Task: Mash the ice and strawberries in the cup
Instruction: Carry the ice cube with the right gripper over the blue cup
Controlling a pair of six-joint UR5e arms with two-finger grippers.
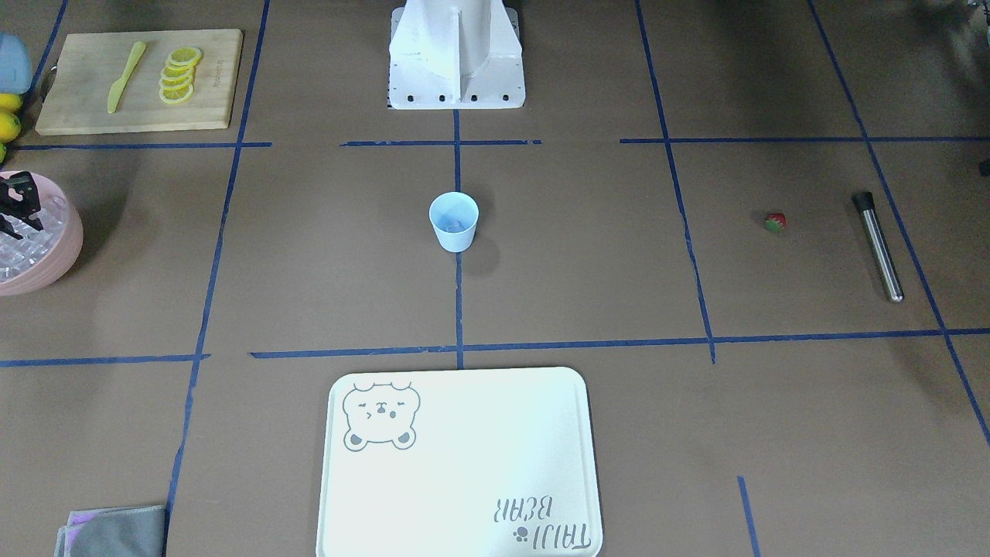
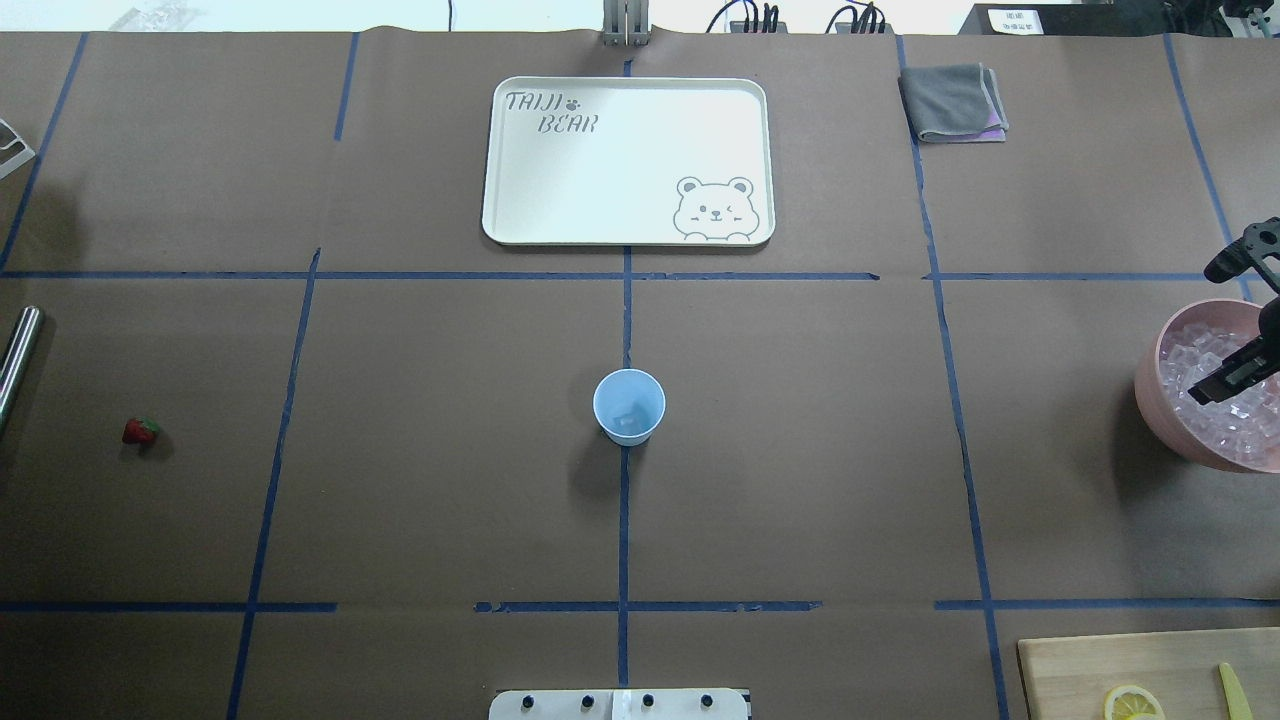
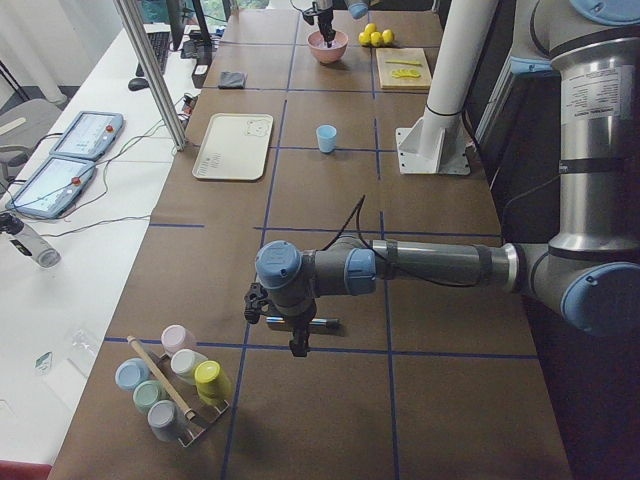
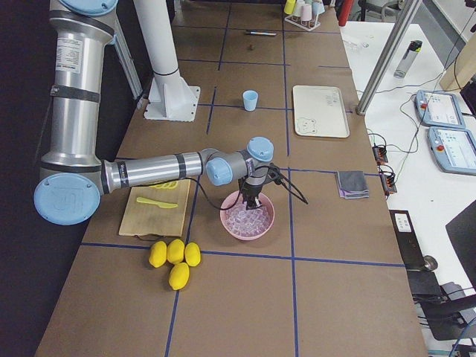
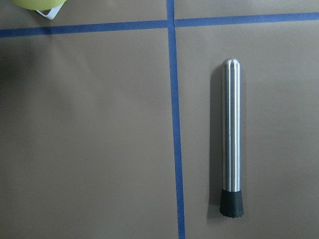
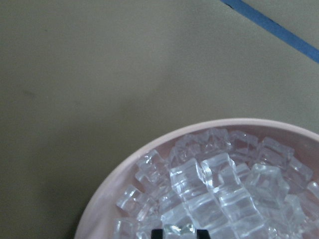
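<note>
cup: front view, upright mid-table, well apart from both grippers; pale glint inside, perhaps ice, too small to tell.
strawberry: same view, on bare table near rod, not yet in cup.
right gripper: overhead, dipped into bowl, tips among ice.
left gripper: left side view, hovering over rod; spread or pressed together, cannot tell.
rod: left wrist view, flat on table directly below.
ice: right wrist view, one cube between fingertips, narrowly apart; clamped or not, cannot tell.
step: likely fetching a cube; best to pinch one cube squarely on flat faces, lift straight, carry level to cup.
</note>
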